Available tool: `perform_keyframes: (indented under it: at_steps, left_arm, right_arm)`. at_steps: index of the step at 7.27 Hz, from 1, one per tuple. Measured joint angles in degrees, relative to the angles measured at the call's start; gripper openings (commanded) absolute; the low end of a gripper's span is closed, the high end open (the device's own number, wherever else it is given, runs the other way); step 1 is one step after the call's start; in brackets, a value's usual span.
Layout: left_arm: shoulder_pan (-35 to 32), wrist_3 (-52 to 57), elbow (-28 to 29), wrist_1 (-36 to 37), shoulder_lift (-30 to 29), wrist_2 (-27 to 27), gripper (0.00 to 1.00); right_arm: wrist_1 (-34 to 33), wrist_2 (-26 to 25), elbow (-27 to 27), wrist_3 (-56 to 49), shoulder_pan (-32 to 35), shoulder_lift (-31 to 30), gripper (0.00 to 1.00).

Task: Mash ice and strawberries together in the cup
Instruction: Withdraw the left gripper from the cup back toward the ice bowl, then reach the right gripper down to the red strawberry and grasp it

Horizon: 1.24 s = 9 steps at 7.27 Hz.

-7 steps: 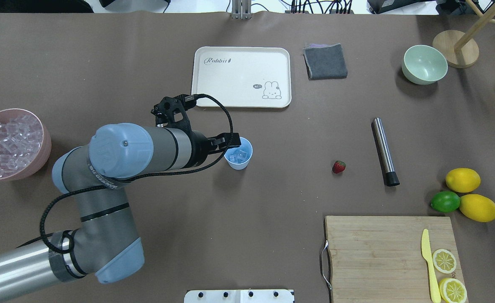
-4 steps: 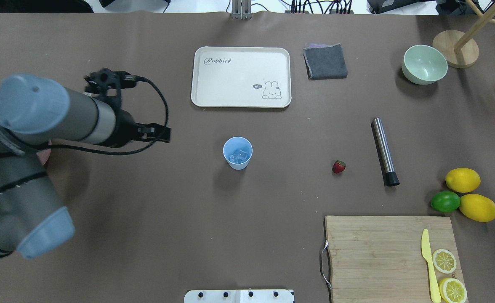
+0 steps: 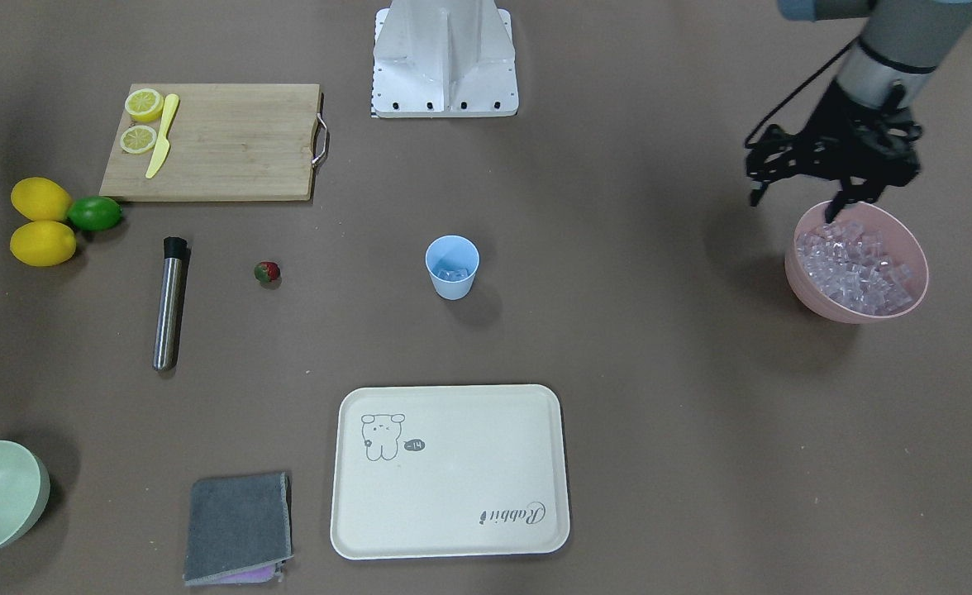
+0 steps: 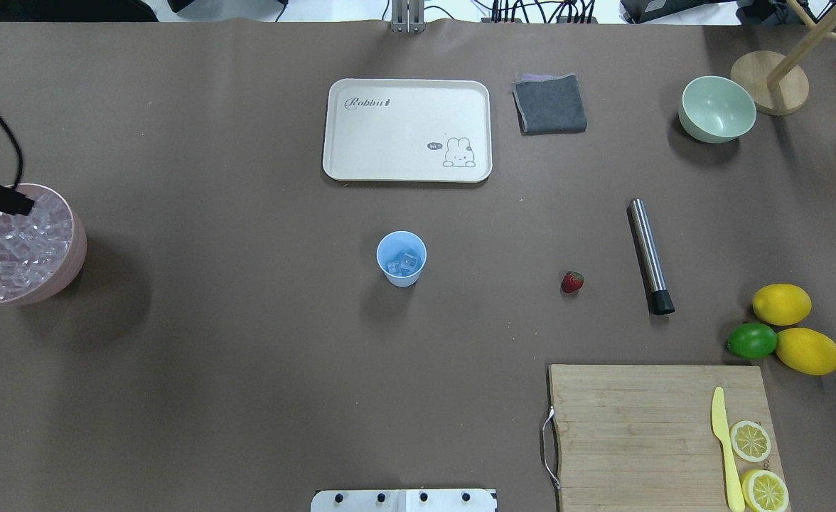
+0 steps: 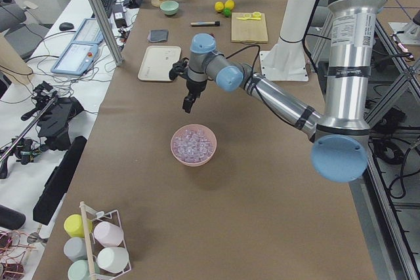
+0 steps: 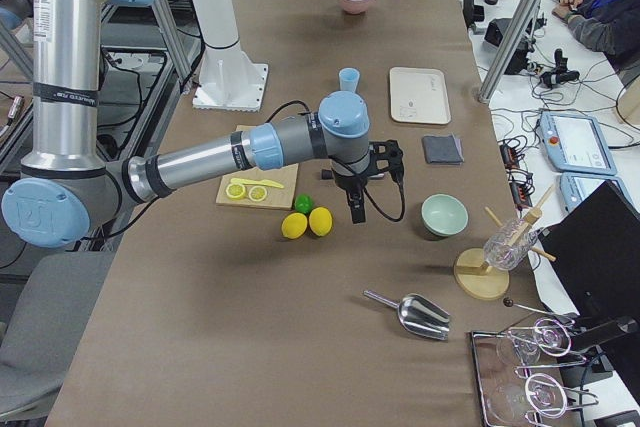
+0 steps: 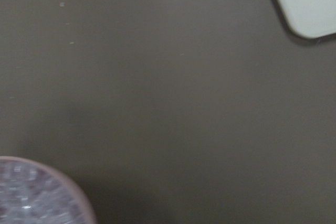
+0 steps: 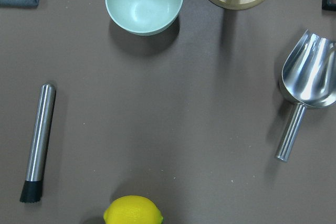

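Observation:
The light blue cup [image 4: 402, 257] stands upright at mid-table with a few ice cubes [image 4: 402, 264] in it; it also shows in the front view [image 3: 452, 266]. More ice [image 4: 13, 245] fills the pink bowl [image 4: 77, 242] at the far left. The strawberry [image 4: 572, 281] lies on the table right of the cup. My left gripper [image 3: 845, 205] hangs just above the pink bowl's rim, fingers wide apart and empty. My right gripper [image 6: 357, 212] hovers over the table near the lemons, seen only from the side; I cannot tell whether it is open or closed.
A steel muddler [image 4: 650, 256] lies right of the strawberry. A cream tray [image 4: 408, 129], grey cloth [image 4: 549, 103] and pale green bowl [image 4: 716, 108] sit at the back. Lemons [image 4: 780, 304], a lime [image 4: 752, 340], a cutting board [image 4: 645, 427] and a metal scoop [image 8: 310, 82] are at the right.
My left arm swung away from the cup, leftward across the table, to the pink bowl. The cup stays put with ice in it.

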Motion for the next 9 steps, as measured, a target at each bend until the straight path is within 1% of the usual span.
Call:
perform_keyframes:
  at_steps: [2, 3, 4, 5, 7, 8, 9]
  left_arm:
    - [-13.1, 19.62, 5.63, 0.22, 4.93, -3.81, 1.0]
    - [-18.46, 27.14, 10.01, 0.24, 7.06, -7.66, 0.99]
    - [-22.25, 31.69, 14.35, 0.1, 8.47, -12.05, 1.0]
    - [-25.0, 35.05, 17.12, -0.43, 9.75, -14.89, 0.99]
    - [-28.03, 38.51, 18.89, -0.78, 11.34, -16.04, 1.0]
    - [-28.41, 38.79, 19.08, -0.77, 11.58, -15.48, 1.0]
    - [-28.55, 38.83, 19.09, -0.78, 11.68, -14.92, 1.0]
  right_arm:
    - [0.0, -0.61, 2.72, 9.29, -4.69, 1.82, 1.0]
    - [0.0, -1.36, 3.68, 15.15, -8.11, 3.83, 1.0]
    - [0.0, -3.24, 4.24, 22.15, -12.54, 6.74, 1.0]
    - [0.0, -6.8, 4.48, 30.65, -18.39, 10.27, 1.0]
    - [0.0, -14.47, 4.12, 45.87, -30.7, 17.08, 1.0]
    - [0.02, -17.76, 3.03, 50.22, -35.87, 19.97, 1.0]
    - [0.72, -20.09, 1.14, 51.94, -39.58, 22.07, 1.0]
